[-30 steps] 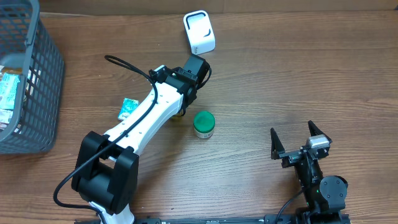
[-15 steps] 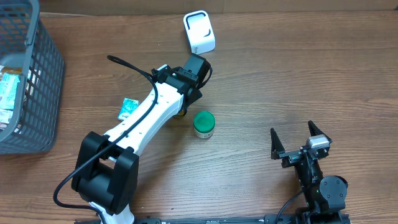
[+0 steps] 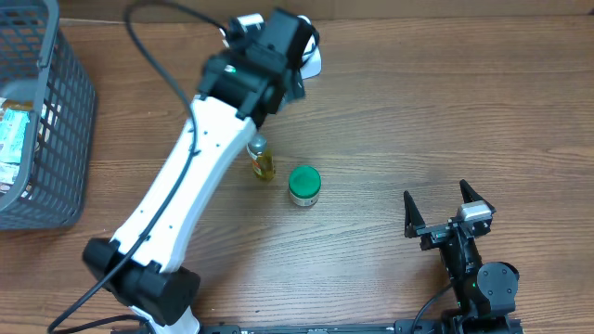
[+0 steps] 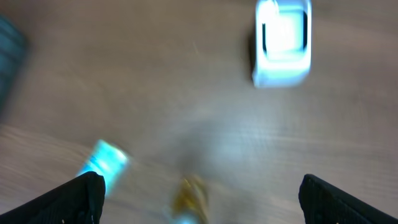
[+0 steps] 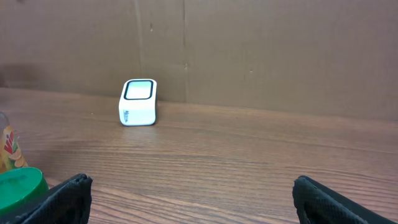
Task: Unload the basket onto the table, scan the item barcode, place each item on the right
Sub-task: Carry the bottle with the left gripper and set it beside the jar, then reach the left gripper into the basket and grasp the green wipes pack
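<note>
Left tool hangs high, wide and empty. The little bottle stands upright on the worktop, back toward the robot from it, scanner ahead. Right tool, wide too, sits farther away.

Lighting: even, soft; faint shadows on bench. Left wrist view: motion-blurred, white scanner smeared. Others sharp.

Wooden bench: carries all items listed.
Grey mesh basket: at the left edge of the bench, holding printed packets.
Green-lidded jar: upright, near mid-bench.
Teal packet: lying flat; blurred in the left wrist view.
Brown cardboard wall: behind the bench.
</note>
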